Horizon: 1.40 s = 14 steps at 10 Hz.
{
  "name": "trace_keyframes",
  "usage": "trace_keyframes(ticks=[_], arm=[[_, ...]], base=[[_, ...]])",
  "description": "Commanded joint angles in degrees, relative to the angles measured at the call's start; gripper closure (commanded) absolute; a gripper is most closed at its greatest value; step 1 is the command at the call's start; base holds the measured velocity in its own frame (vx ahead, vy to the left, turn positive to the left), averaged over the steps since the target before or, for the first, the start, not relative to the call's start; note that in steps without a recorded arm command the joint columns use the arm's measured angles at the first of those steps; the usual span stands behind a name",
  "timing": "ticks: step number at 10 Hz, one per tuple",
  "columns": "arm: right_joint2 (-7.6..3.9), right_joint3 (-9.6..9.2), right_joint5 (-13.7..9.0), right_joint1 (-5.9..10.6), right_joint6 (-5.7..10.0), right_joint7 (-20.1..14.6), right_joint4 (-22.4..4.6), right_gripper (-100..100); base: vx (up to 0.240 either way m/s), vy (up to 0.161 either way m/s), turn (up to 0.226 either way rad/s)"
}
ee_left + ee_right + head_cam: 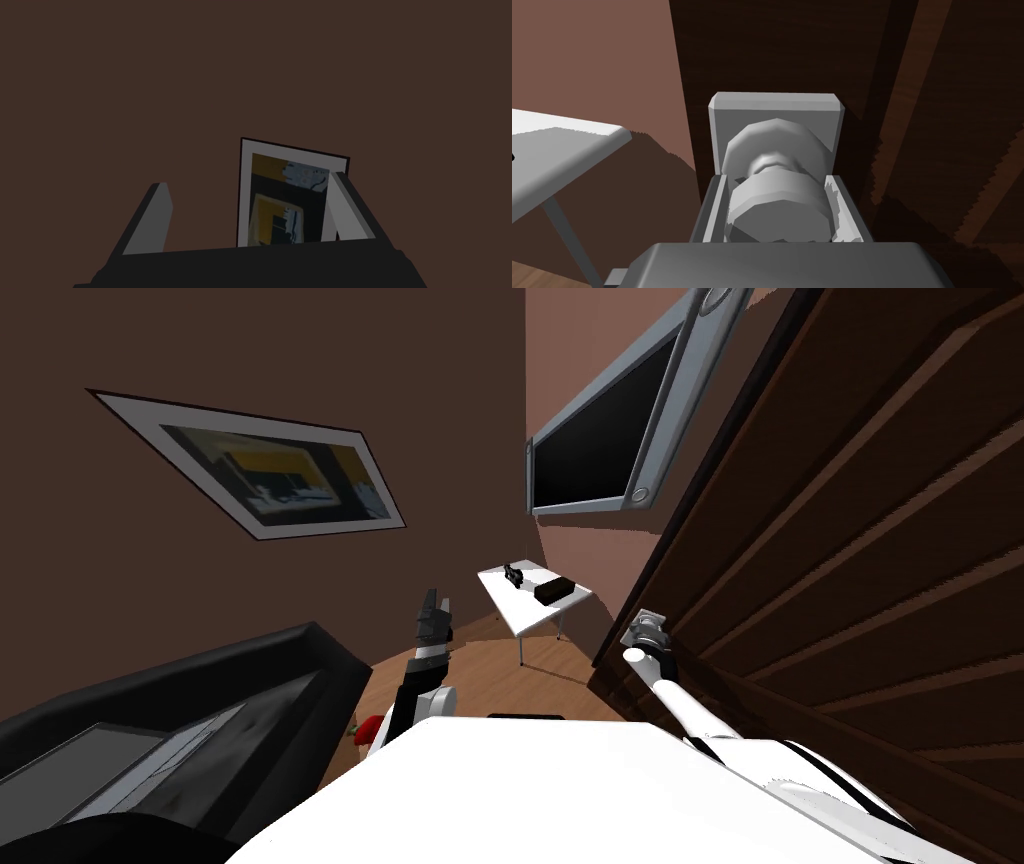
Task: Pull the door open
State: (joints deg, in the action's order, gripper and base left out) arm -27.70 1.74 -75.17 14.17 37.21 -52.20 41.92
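A dark brown panelled door (pixel 860 568) takes up the right side of the head view, swung a little out from the wall. Its grey round knob (pixel 777 202) sits on a grey plate (pixel 776 107) near the door's edge. My right gripper (pixel 777 210) is shut on the knob, one finger pressed against each side. In the head view the right gripper (pixel 648 633) reaches the door edge at the end of the white forearm. My left gripper (pixel 432 613) is raised near the middle, away from the door, its fingers (pixel 155 220) standing open with nothing between them.
A small white table (pixel 520 598) with two dark items stands just left of the door's edge, near the corner. A wall-mounted screen (pixel 610 428) hangs above it. A black sofa (pixel 180 728) lies at my left on the wood floor.
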Motion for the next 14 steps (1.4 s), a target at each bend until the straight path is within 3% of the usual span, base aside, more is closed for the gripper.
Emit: trace_keyframes(ticks=[1,8,9,14], arm=[[0.54,-0.92,0.7,-0.17,-0.43,-0.4,0.6,100],[1.91,-4.4,3.5,0.14,-2.23,-1.6,3.3,100],[2.04,-3.57,2.8,-0.51,-2.46,-0.3,4.4,100],[2.97,-6.43,4.5,-0.56,-3.6,-1.3,6.3,100]], base=[[-0.203,0.011,0.05],[-0.198,0.0,0.043],[-0.084,0.0,0.026],[-0.188,-0.021,0.047]])
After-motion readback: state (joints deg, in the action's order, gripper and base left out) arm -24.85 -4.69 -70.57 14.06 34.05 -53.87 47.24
